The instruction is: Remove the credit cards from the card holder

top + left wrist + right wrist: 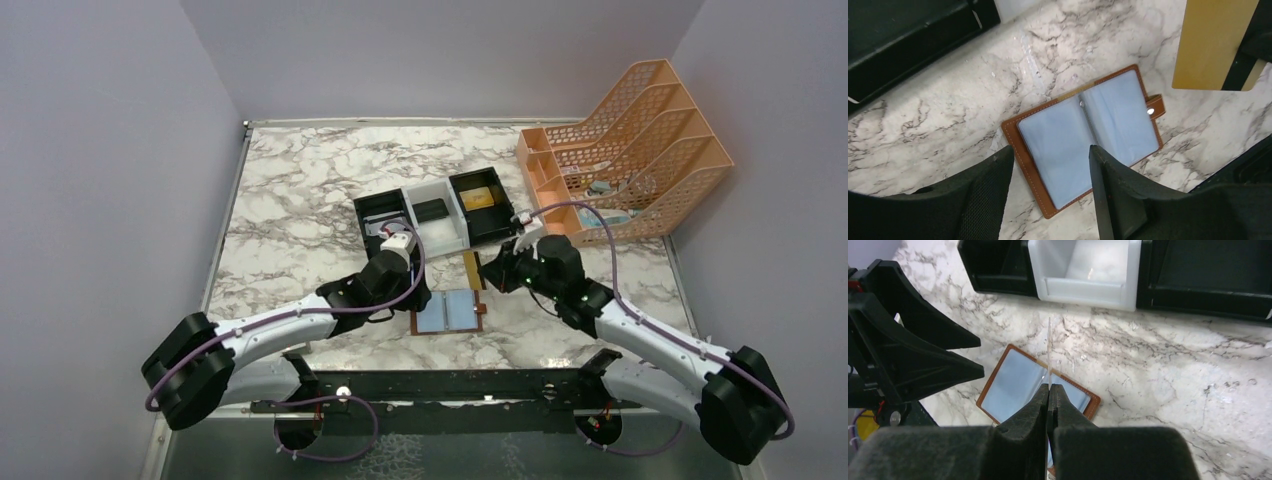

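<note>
My left jaws hang spread over the left edge of the card holder (1088, 145), which lies open and flat on the tabletop (300, 190), snap tab on its right edge. My right jaws are clenched on a gold card (1213, 42): a thin edge from the right wrist, its broad face from the left wrist and from above. Bare marble separates the card holder and the tray (450, 238).

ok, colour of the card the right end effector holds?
Gold card; best seen in left wrist view.

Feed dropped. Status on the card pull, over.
Right pincer shut on gold card, clear of card holder. Left pincer open above it. Holder open flat on table, nothing on it.
</note>
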Action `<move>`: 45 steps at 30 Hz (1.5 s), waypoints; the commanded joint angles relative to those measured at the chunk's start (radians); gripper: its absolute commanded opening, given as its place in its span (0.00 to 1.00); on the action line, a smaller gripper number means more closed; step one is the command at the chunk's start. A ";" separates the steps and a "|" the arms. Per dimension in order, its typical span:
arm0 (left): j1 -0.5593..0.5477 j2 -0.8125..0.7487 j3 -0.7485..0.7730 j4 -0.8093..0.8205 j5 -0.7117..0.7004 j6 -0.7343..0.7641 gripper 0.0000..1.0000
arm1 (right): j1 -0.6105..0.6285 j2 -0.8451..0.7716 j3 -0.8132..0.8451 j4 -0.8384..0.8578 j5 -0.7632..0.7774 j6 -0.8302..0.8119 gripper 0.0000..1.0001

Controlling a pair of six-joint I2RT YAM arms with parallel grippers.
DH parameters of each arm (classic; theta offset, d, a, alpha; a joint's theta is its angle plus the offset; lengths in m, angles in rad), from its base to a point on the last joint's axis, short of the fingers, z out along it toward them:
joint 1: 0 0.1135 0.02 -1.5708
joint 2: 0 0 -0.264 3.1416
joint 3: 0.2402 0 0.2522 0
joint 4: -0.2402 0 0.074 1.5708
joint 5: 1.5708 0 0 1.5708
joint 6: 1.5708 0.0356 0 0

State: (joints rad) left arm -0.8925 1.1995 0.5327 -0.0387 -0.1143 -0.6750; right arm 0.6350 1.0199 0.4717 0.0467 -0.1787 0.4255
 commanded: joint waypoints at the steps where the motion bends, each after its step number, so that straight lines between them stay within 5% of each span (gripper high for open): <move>1: -0.006 -0.104 -0.022 -0.005 -0.131 -0.017 0.62 | 0.000 -0.114 -0.062 0.127 0.110 -0.043 0.01; 8: -0.005 -0.174 -0.036 -0.060 -0.251 -0.016 0.71 | -0.040 -0.092 -0.023 0.162 0.234 -0.090 0.01; 19: 0.020 -0.177 -0.015 -0.122 -0.265 0.062 0.90 | -0.372 0.175 0.170 0.246 -0.075 -0.068 0.01; 26: 0.035 -0.094 -0.015 -0.049 -0.196 0.081 0.94 | -0.374 0.302 0.283 0.281 -0.201 -0.279 0.01; 36: 0.188 0.029 -0.026 0.144 0.034 0.088 0.94 | -0.333 0.350 0.290 0.362 -0.161 -0.728 0.01; 45: 0.234 0.196 0.064 0.152 0.004 0.081 0.93 | -0.322 0.379 0.274 0.335 -0.295 -1.014 0.01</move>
State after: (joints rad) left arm -0.6746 1.3445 0.5343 0.0795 -0.1196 -0.5999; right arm 0.3050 1.3724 0.7334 0.3820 -0.3847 -0.4210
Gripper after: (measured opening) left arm 0.937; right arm 0.015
